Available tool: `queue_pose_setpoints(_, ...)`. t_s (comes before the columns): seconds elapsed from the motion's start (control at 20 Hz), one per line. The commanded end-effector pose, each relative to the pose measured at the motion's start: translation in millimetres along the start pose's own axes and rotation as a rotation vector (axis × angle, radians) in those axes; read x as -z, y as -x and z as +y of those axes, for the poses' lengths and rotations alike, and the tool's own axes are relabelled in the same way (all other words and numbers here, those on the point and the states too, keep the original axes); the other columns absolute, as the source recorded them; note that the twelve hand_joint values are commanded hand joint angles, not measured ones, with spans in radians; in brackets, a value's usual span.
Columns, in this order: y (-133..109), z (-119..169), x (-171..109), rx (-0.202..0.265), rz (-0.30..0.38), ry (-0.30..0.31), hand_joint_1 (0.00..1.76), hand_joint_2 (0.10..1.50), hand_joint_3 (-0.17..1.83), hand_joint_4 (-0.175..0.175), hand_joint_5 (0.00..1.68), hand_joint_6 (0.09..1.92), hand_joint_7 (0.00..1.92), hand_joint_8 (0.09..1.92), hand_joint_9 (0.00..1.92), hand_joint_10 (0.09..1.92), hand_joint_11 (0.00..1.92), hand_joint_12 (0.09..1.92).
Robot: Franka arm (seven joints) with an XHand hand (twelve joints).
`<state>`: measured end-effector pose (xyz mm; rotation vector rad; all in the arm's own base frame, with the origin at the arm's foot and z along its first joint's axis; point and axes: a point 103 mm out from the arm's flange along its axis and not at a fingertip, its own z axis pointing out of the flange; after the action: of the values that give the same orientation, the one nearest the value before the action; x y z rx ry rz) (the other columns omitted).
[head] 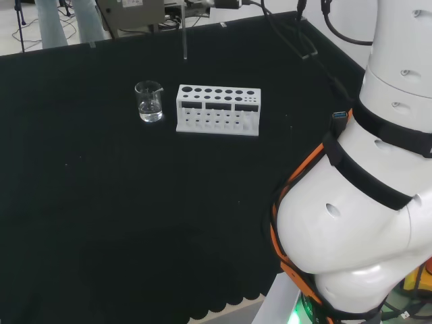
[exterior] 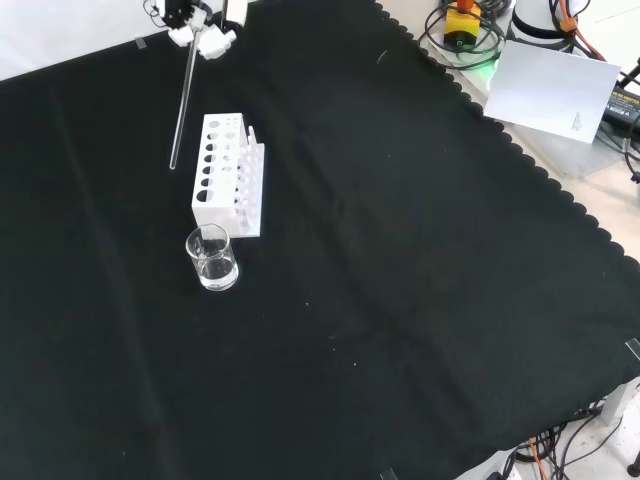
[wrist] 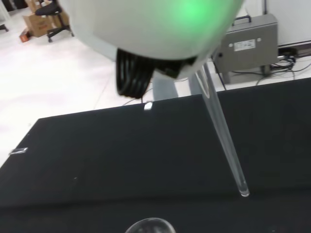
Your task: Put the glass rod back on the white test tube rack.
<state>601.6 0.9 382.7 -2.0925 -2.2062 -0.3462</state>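
The black cloth [exterior: 420, 300] covers the whole bench; on it stand the white test tube rack [exterior: 228, 175] and, just beside its near end in the front view, a small clear beaker [exterior: 211, 258] w/ what looks like a little clear liquid at the bottom, though the glass makes that hard to confirm. The rack's top holes all appear vacant in the head view, so nothing is seated yet. The glass rod [exterior: 183, 105] is off the cloth, hanging nearly upright from the hand [exterior: 195, 25] at the top edge of the front view; its lower tip sits in the air to the left of the rack in that view, near but apart from it, not over a hole. The fingers look closed in a pinch on the rod's upper end. Judged progress: pickup and lift are done, approx. halfway; left to do are lining the tip over the rack, lowering the rod into it and letting go.
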Motion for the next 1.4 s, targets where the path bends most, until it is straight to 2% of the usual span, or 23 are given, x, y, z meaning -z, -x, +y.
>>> queue_pose_setpoints(0.05,23,-3,2,-0.042,-0.003,0.005,1.23,0.44,0.97,-0.175,1.40,0.60,1.69,0.84,1.92,0.62,1.37,0.69)
queue_pose_setpoints(0.8,84,-16,11,-0.158,-0.050,0.015,1.23,0.44,0.97,-0.175,1.40,0.60,1.69,0.85,1.92,0.62,1.37,0.69)
queue_pose_setpoints(1.4,114,-29,9,-0.224,-0.051,0.008,1.23,0.44,0.97,-0.175,1.40,0.60,1.69,0.85,1.92,0.62,1.37,0.69)
